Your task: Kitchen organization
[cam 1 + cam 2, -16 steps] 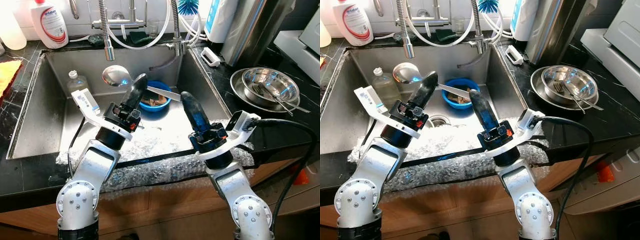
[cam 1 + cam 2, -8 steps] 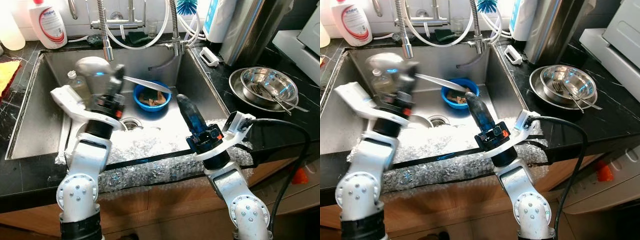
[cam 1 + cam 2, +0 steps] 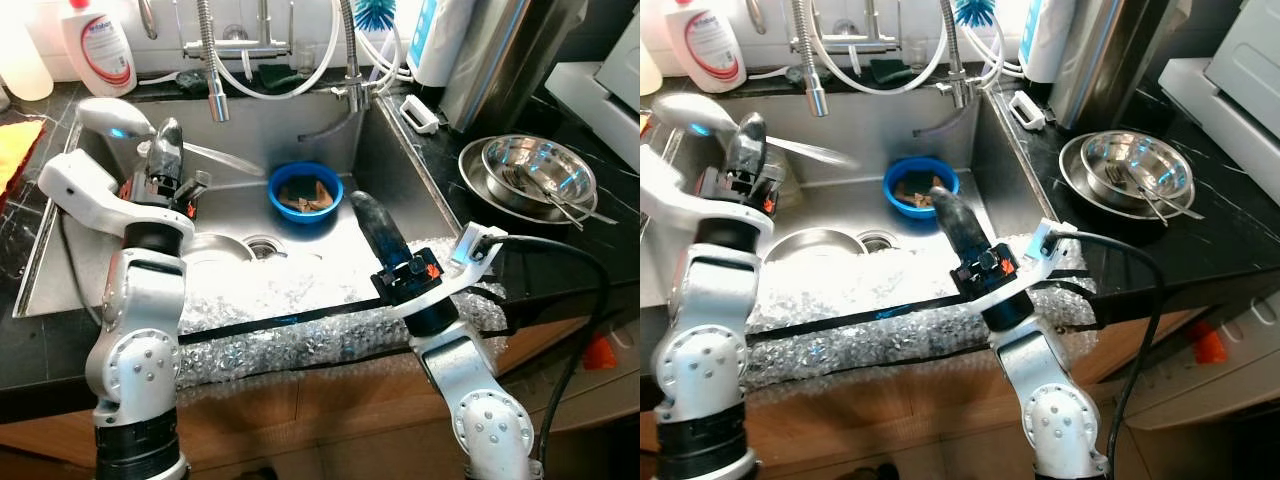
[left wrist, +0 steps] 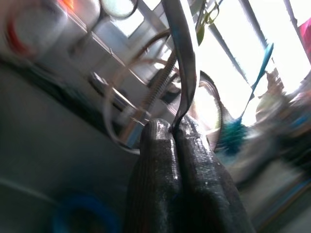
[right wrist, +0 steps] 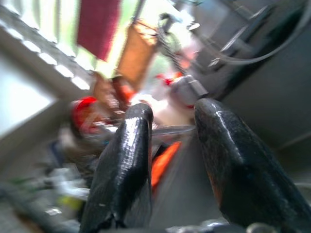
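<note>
Stainless-steel sink [image 3: 395, 190], centre of the frame, set in a black marbled table [image 3: 600, 250]; a strip of bubble wrap [image 3: 290, 335] lies over its near edge. Left pincer [image 3: 168, 140], upper left of the frame over the sink's left part: fingers pressed together and clamped on the handle of a metal ladle [image 3: 112, 118], seen in the left wrist view as a thin steel stem [image 4: 183, 63] nipped between the two black fingertips [image 4: 160, 145]. Ladle bowl sits at the upper left of the pincer, its handle running right toward the centre of the sink, blurred. Right pincer [image 3: 368, 212], centre of the frame above the sink's near right part, raised and tilted toward the back; the right wrist view shows its fingers [image 5: 126, 160] apart with nothing between them. Blue bowl [image 3: 305, 190], upper centre, on the sink floor toward the back, holding brownish scraps. Drain [image 3: 262, 246], just below and left of the bowl. Coiled spring tap [image 3: 212, 60], top centre, hanging over the sink. White detergent bottle [image 3: 98, 45] with a red label, top left, on the table behind the sink. Nested steel bowls [image 3: 535, 170] with cutlery, right of the frame, on the table beside the sink.
</note>
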Motion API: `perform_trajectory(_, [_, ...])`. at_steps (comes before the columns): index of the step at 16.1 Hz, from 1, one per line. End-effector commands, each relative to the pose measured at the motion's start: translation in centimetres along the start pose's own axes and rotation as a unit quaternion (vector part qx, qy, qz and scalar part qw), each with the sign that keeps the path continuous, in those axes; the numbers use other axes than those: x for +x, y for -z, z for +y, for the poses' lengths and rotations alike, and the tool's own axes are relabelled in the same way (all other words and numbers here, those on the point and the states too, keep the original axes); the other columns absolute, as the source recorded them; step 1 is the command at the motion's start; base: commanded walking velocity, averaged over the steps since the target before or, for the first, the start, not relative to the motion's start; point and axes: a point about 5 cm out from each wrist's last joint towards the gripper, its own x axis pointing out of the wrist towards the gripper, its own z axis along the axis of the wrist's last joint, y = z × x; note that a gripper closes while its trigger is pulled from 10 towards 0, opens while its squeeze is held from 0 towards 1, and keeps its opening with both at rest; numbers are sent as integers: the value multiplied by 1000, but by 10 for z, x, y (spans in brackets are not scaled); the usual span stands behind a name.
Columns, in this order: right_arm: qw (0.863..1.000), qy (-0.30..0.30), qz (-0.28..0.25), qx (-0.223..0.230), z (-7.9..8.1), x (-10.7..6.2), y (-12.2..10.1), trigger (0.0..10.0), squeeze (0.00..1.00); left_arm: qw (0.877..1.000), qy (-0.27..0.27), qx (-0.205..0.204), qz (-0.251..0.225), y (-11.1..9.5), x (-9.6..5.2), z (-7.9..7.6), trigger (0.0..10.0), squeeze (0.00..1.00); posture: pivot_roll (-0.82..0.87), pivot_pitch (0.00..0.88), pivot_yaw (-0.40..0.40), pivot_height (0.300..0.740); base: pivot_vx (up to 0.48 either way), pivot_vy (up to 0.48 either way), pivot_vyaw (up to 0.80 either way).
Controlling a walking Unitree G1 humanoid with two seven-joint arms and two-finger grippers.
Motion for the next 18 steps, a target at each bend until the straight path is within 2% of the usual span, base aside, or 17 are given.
perform_trajectory(1, [999,22,-9,-32,1,4,-1,10000,0,999,7,42,4,6,-1,-3,10000,0,66,108,-63,740,0,0,0])
perform_trajectory(3, [987,73,-21,-140,-3,5,-13,10000,0,994,28,101,5,6,-2,-6,10000,0,61,96,-60,740,0,0,0])
perform_trajectory(4, [965,114,-36,-235,-4,4,-25,10000,0,988,42,151,6,6,-2,-4,10000,0,60,86,-55,740,0,0,0])
perform_trajectory(6, [941,146,-49,-302,-7,1,-34,10000,0,974,57,221,12,7,-2,0,10000,0,59,80,-52,740,0,0,0])
perform_trajectory(7, [932,146,-45,-329,-7,0,-35,10000,0,970,61,234,15,8,-3,2,10000,0,59,79,-52,740,0,0,0])
perform_trajectory(8, [906,156,-32,-391,-10,-5,-34,10000,0,959,62,275,22,11,-5,9,10000,0,62,71,-48,740,0,0,0])
perform_trajectory(9, [901,160,-32,-402,-11,-6,-33,10000,0,956,64,286,26,13,-6,11,10000,0,65,69,-46,740,0,0,0])
perform_trajectory(10, [891,167,-28,-422,-14,-8,-31,10000,0,945,67,317,40,17,-9,17,10000,0,60,64,-43,740,0,0,0])
perform_trajectory(12, [884,185,-21,-429,-21,-16,-29,10000,0,934,45,349,62,22,-13,34,10000,0,60,57,-40,740,0,0,0])
perform_trajectory(15, [872,205,-23,-445,-26,-24,-34,10000,0,934,31,345,87,33,-19,45,10000,0,53,43,-33,740,0,0,0])
perform_trajectory(18, [865,213,-22,-455,-30,-27,-35,10000,0,929,25,354,101,37,-15,49,10000,0,58,34,-25,740,0,0,0])
